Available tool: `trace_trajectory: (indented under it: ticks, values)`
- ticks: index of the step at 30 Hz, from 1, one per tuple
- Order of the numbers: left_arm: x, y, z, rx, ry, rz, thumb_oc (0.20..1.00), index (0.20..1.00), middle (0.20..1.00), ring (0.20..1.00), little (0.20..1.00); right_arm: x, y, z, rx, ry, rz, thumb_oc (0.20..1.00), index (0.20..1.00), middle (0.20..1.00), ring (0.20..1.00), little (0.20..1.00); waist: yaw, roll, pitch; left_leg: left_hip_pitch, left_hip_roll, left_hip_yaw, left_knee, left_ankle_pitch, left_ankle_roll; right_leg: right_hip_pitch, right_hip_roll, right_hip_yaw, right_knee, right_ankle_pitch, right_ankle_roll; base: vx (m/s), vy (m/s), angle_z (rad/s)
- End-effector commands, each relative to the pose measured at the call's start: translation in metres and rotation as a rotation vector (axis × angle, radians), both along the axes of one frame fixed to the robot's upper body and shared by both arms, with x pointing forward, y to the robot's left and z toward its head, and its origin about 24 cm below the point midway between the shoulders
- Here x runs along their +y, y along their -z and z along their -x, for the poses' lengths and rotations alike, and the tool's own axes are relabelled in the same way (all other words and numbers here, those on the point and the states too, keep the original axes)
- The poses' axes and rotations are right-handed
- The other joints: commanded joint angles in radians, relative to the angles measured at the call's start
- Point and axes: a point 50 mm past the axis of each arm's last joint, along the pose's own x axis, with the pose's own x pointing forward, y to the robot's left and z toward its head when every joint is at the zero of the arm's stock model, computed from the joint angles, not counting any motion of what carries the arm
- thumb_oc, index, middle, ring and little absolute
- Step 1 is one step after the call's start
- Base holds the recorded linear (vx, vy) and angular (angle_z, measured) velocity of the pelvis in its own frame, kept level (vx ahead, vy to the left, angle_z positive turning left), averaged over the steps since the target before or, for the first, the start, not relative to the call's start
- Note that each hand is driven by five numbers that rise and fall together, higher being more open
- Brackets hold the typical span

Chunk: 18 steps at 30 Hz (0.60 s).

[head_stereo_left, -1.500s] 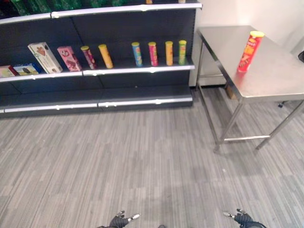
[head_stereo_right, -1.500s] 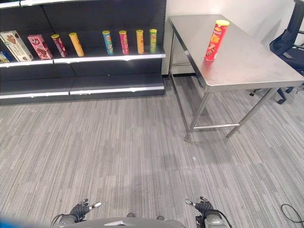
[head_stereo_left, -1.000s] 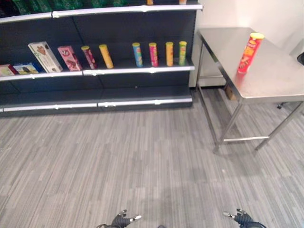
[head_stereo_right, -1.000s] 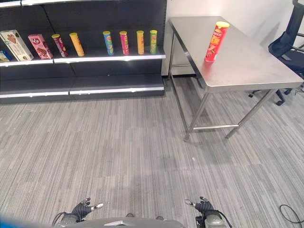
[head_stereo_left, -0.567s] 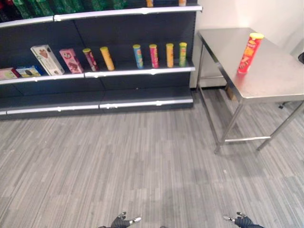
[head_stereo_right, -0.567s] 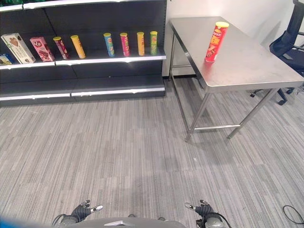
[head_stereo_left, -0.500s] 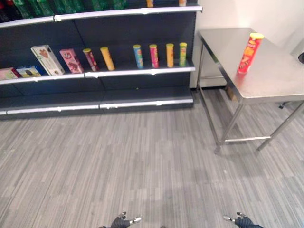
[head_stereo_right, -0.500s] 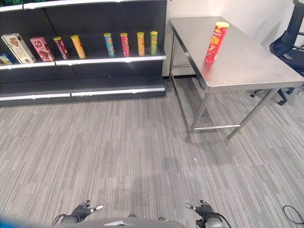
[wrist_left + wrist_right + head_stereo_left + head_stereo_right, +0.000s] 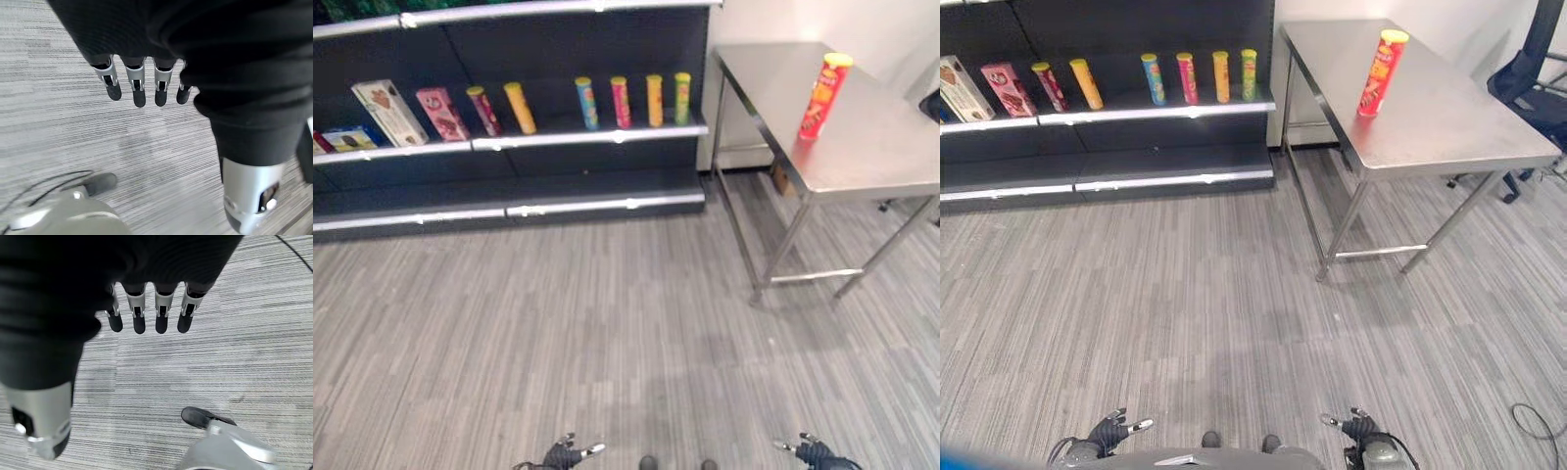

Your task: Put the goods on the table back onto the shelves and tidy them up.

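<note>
Change since before: whole view has slid a bit, so that's the camera moving; the goods sit where they were.
Red can [image 9: 1382, 72]: upright on the steel bench [image 9: 1449, 127], near its left edge, well apart from both hands.
Shelf [image 9: 587, 139]: row of tall cans [image 9: 628, 101] standing, a couple of boxes [image 9: 380, 112] further left.
Left robot hand [image 9: 142, 85]: low over the carpet, fingers straight, relaxed, empty.
Right robot hand [image 9: 146, 313]: same deal, fingers loose, carrying nothing.
</note>
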Motion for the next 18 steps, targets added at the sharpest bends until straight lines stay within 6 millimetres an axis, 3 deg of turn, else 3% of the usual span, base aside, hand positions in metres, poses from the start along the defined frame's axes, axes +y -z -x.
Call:
trace_trajectory:
  ticks: [1, 3, 4, 7, 8, 11, 15, 17, 18]
  values:
    - [0.015, -0.005, -0.006, -0.032, -0.006, -0.046, 1.0, 1.0, 1.0, 1.0, 1.0, -0.005, -0.003, -0.001, -0.008, -0.032, 0.022, 1.0, 1.0, 1.0, 1.0, 1.0, 0.006, -0.038, 0.022, 0.049, -0.047, -0.047, 0.032, -0.086, 0.014, -0.074, -0.158, 0.008, 0.209, 0.094, 0.085, 0.03, 0.089, -0.12]
    - [0.016, -0.006, -0.007, -0.035, -0.006, -0.049, 1.0, 1.0, 1.0, 1.0, 1.0, -0.005, -0.002, 0.002, -0.005, -0.017, 0.016, 1.0, 1.0, 1.0, 1.0, 1.0, -0.002, -0.03, 0.03, 0.071, -0.045, -0.058, 0.021, -0.091, 0.014, -0.148, -0.145, 0.026, 0.283, 0.105, 0.075, 0.11, 0.095, 0.06]
    - [0.015, -0.007, -0.009, -0.044, -0.007, -0.047, 1.0, 1.0, 1.0, 1.0, 1.0, -0.006, -0.002, 0.001, -0.008, -0.013, 0.017, 1.0, 1.0, 1.0, 1.0, 1.0, -0.007, -0.027, 0.032, 0.085, -0.046, -0.067, 0.013, -0.098, 0.011, -0.18, -0.139, 0.029, 0.261, 0.109, 0.07, 0.19, 0.029, 0.1]
    - [0.015, -0.01, -0.018, -0.069, 0.017, -0.051, 1.0, 1.0, 1.0, 1.0, 1.0, -0.009, -0.005, -0.005, -0.025, -0.013, 0.027, 1.0, 1.0, 1.0, 1.0, 1.0, -0.03, -0.035, 0.047, 0.119, -0.059, -0.108, 0.011, -0.127, -0.001, -0.222, -0.13, 0.041, 0.036, 0.154, 0.075, 0.28, -0.073, 0.07]
    - [0.017, -0.012, -0.025, -0.086, 0.027, -0.061, 1.0, 1.0, 1.0, 1.0, 1.0, -0.01, -0.006, -0.008, -0.03, -0.006, 0.029, 1.0, 1.0, 1.0, 1.0, 1.0, -0.054, -0.042, 0.061, 0.15, -0.06, -0.14, 0.01, -0.148, -0.016, -0.237, -0.123, 0.062, -0.162, 0.209, 0.095, 0.31, -0.096, 0.44]
    - [0.018, -0.012, -0.026, -0.082, 0.027, -0.068, 1.0, 1.0, 1.0, 1.0, 1.0, -0.009, -0.006, -0.009, -0.034, -0.01, 0.028, 1.0, 1.0, 1.0, 1.0, 1.0, -0.073, -0.046, 0.065, 0.184, -0.046, -0.155, 0.01, -0.174, -0.034, -0.25, -0.121, 0.05, -0.277, 0.245, 0.117, 0.29, -0.079, 0.52]
    - [0.017, -0.01, -0.02, -0.062, 0.025, -0.065, 1.0, 1.0, 1.0, 1.0, 1.0, -0.009, -0.005, -0.003, -0.015, -0.024, 0.031, 1.0, 1.0, 1.0, 1.0, 1.0, -0.076, -0.064, 0.034, 0.239, -0.038, -0.19, 0.01, -0.225, -0.043, -0.213, -0.141, -0.047, -0.311, 0.274, 0.111, 0.38, -0.139, 0.41]
    - [0.016, -0.008, -0.015, -0.043, 0.029, -0.063, 1.0, 1.0, 1.0, 1.0, 1.0, -0.012, -0.006, 0.0, -0.019, -0.022, 0.033, 1.0, 1.0, 1.0, 1.0, 1.0, -0.091, -0.063, 0.008, 0.265, -0.01, -0.202, 0.01, -0.241, -0.057, -0.193, -0.114, -0.041, -0.31, 0.278, 0.093, 0.45, -0.206, 0.66]
    - [0.014, -0.007, -0.015, -0.043, 0.022, -0.059, 1.0, 1.0, 1.0, 1.0, 1.0, -0.015, -0.007, 0.0, -0.027, -0.023, 0.04, 1.0, 1.0, 1.0, 1.0, 1.0, -0.094, -0.054, -0.002, 0.27, 0.014, -0.206, 0.015, -0.216, -0.072, -0.189, -0.094, -0.037, -0.294, 0.271, 0.083, 0.42, -0.234, 0.62]
